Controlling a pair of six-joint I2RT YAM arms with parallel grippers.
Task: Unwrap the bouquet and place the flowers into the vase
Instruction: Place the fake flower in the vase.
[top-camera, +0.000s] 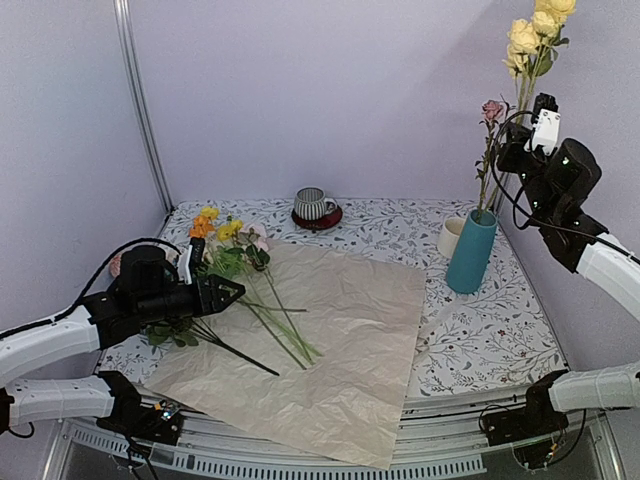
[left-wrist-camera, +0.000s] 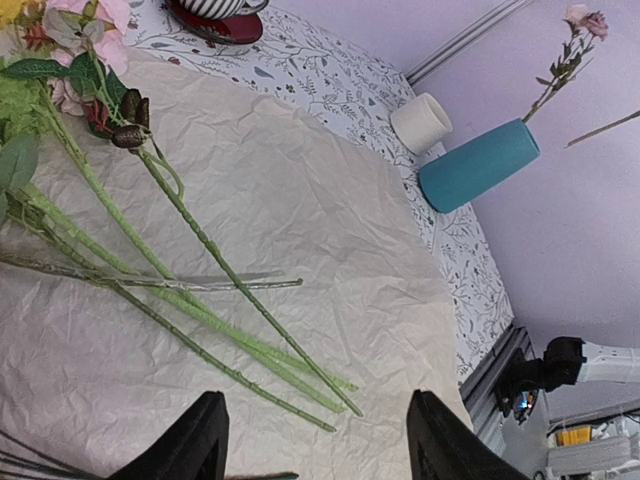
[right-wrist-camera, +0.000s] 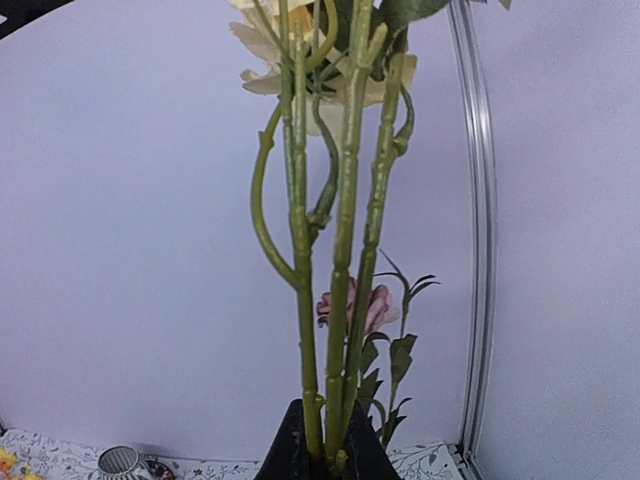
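Yellow flowers (top-camera: 530, 35) clenched in right gripper (right-wrist-camera: 322, 445), high above the vase (top-camera: 471, 252). Left gripper (top-camera: 228, 293) released, jaws apart, over loose flowers (top-camera: 230, 255) left of the vase.

**White shells, black joints, trailing cables**

Both arms share one build. The left arm (top-camera: 45, 345) has smooth white tubular links joined by chunky black motor housings, and the right arm (top-camera: 612, 262) matches it. A thin black cable (top-camera: 105, 258) arcs above the left arm's upper link. A second black cable (top-camera: 512, 195) loops beside the right arm's wrist. The left gripper (top-camera: 232, 291) is matte black, with wedge-shaped fingers (left-wrist-camera: 195, 445) that have cut-out openings. The right gripper (right-wrist-camera: 322, 452) shows only as a dark, tapering pair of tips, and a white block (top-camera: 546, 130) is mounted on its black body. A tiny green light (top-camera: 563, 158) dots the right wrist housing, and a bluish light (top-camera: 166, 410) glows at the left base.
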